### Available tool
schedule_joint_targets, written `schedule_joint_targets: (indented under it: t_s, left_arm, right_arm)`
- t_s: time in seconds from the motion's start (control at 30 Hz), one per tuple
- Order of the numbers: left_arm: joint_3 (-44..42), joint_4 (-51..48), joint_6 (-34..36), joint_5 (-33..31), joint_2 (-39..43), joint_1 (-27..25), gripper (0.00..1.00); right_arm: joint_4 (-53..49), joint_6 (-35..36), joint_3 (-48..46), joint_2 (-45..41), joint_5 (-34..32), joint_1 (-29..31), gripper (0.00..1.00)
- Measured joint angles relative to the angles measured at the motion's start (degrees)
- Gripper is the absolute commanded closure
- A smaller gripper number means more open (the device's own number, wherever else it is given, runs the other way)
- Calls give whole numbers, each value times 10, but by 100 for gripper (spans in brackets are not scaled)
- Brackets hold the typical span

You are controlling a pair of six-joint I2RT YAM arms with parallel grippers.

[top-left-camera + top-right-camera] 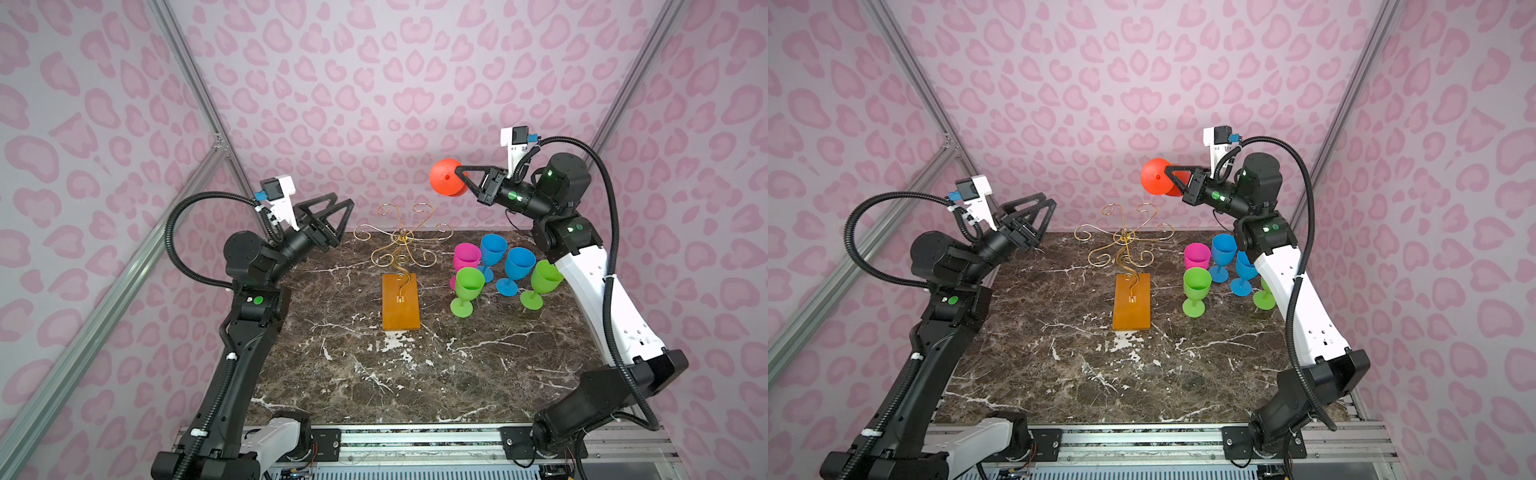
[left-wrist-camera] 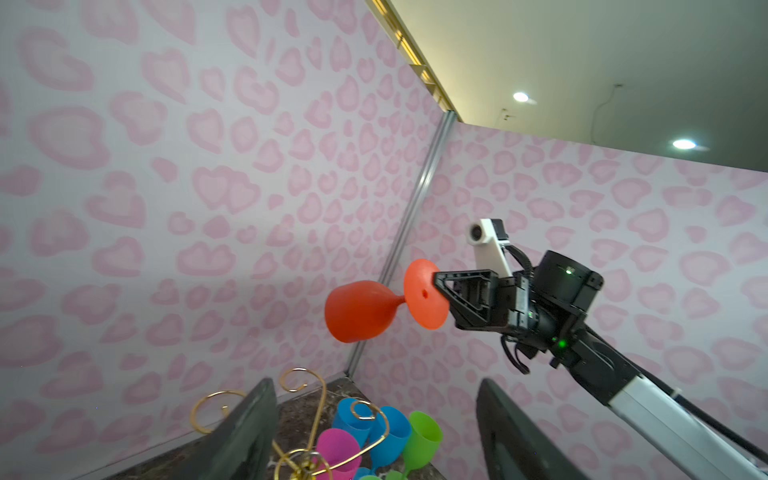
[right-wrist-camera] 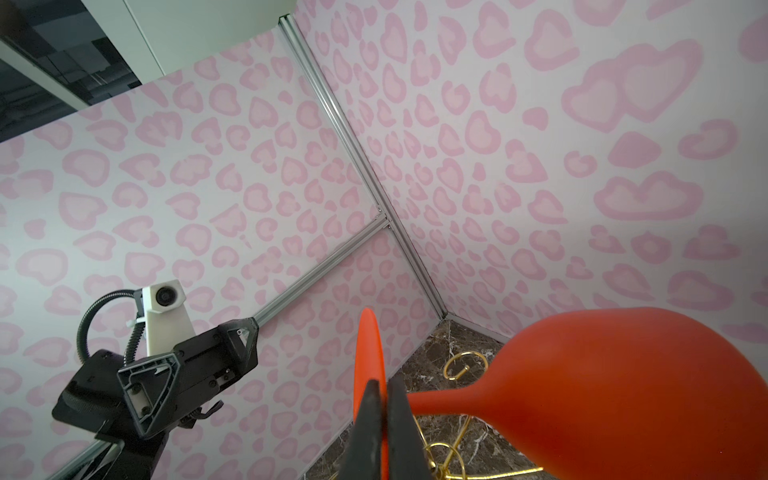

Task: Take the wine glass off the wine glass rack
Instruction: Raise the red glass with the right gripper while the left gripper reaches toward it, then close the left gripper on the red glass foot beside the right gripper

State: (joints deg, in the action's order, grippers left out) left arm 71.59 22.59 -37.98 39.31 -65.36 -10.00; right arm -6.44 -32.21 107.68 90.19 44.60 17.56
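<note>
The red-orange wine glass (image 1: 444, 178) (image 1: 1154, 176) hangs in the air above and to the right of the wine glass rack (image 1: 401, 241) (image 1: 1125, 240), apart from its gold wire arms. My right gripper (image 1: 458, 170) (image 1: 1168, 169) is shut on the edge of the glass's round foot; the bowl points away toward the back wall. The right wrist view shows its fingers (image 3: 384, 386) pinching the foot disc, with the bowl (image 3: 623, 386) beside them. My left gripper (image 1: 343, 199) (image 1: 1047, 198) (image 2: 374, 382) stands open and empty, left of the rack's top. No glass hangs on the rack.
Pink (image 1: 466, 255), two blue (image 1: 493, 247) (image 1: 518, 264) and two green (image 1: 468, 286) (image 1: 544, 276) glasses stand upright on the marble table (image 1: 353, 374) right of the rack, under my right arm. The rack's orange wooden base (image 1: 400, 301) lies mid-table. Pink-patterned walls enclose the back and sides.
</note>
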Motion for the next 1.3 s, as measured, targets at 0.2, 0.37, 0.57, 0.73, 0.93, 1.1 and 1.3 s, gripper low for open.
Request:
schedule_joint_targets:
  t_s: [0.2, 0.37, 0.57, 0.73, 0.93, 1.1, 1.3]
  left_arm:
    - [61, -3, -14, 60, -60, -68, 30]
    - [79, -2, -28, 83, -91, -99, 32]
    - [95, -2, -41, 98, -119, -112, 35]
    - [112, -2, -55, 103, -141, -118, 39]
    - [124, -1, -70, 110, -157, -128, 49]
    - [131, -1, -78, 114, -158, -136, 61]
    - [138, -2, -90, 110, -165, -136, 81]
  right_arm:
    - [-24, 54, -18, -33, -9, 36, 100]
    - [-31, 76, -24, -40, -17, 61, 100]
    - [-30, 84, -25, -40, -22, 87, 100]
    - [-28, 88, -25, -39, -24, 105, 100]
    - [-24, 89, -26, -35, -26, 118, 100]
    - [-20, 88, -26, -32, -30, 123, 100]
    - [-11, 88, -26, -31, -30, 129, 100]
